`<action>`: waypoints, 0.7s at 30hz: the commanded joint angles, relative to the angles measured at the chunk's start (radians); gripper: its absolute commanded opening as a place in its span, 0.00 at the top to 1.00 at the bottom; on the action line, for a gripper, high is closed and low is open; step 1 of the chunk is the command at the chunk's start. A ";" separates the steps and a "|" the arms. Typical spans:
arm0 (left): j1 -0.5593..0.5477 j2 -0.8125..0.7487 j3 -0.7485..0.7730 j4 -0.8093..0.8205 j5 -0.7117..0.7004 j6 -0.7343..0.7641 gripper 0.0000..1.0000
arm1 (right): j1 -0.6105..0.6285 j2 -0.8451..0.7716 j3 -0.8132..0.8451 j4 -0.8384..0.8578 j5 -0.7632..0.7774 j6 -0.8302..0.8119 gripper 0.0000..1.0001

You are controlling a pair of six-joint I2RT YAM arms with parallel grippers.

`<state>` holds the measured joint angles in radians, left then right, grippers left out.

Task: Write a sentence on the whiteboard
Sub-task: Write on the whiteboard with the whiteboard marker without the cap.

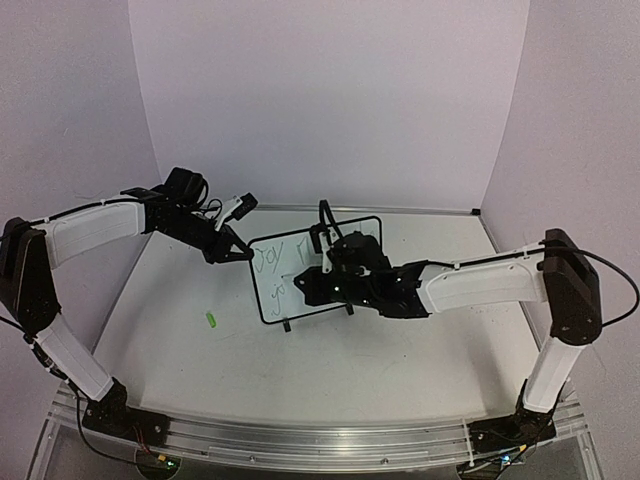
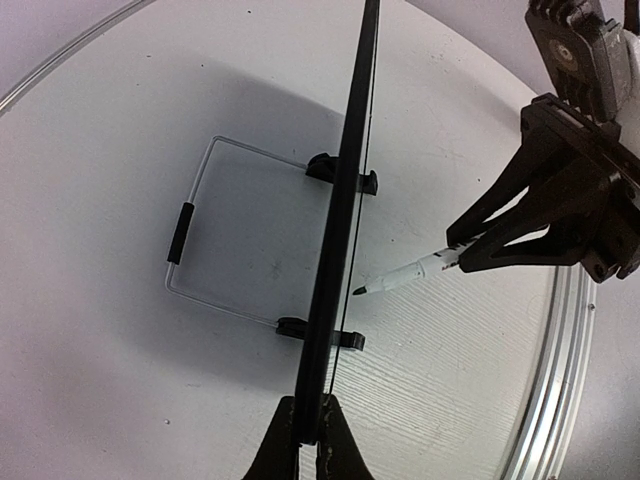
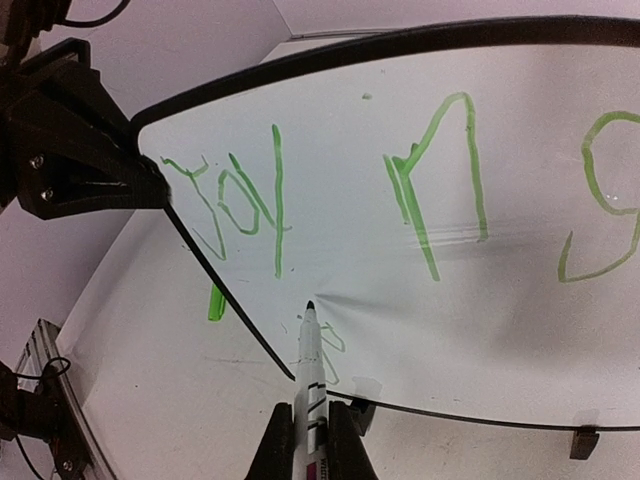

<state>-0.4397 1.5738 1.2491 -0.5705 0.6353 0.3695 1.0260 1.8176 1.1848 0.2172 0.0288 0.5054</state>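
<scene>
The whiteboard stands upright on its two black feet at the table's middle. The sentence is in green on its face; in the right wrist view, "Joy" and more green letters show, with faint strokes on a lower line. My left gripper is shut on the board's left frame edge, which the left wrist view shows edge-on. My right gripper is shut on a white-bodied marker. Its dark tip is at or just off the board's lower left face, as the left wrist view also shows.
A green marker cap lies on the table left of the board and also shows in the right wrist view. A wire stand reaches out behind the board. Lilac walls close in the back and sides.
</scene>
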 commanded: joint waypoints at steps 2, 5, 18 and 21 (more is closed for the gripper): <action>-0.008 0.034 0.009 -0.038 -0.087 0.041 1.00 | -0.003 0.032 -0.004 0.018 0.006 0.014 1.00; -0.008 0.036 0.009 -0.038 -0.085 0.040 1.00 | -0.003 0.041 0.006 0.015 0.008 0.012 1.00; -0.010 0.032 0.008 -0.038 -0.089 0.040 1.00 | -0.004 0.014 -0.025 -0.016 0.086 0.016 1.00; -0.011 0.033 0.009 -0.038 -0.087 0.041 1.00 | -0.004 0.009 -0.036 -0.033 0.095 0.020 1.00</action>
<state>-0.4404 1.5764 1.2510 -0.5674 0.6355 0.3674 1.0283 1.8549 1.1750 0.2085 0.0493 0.5113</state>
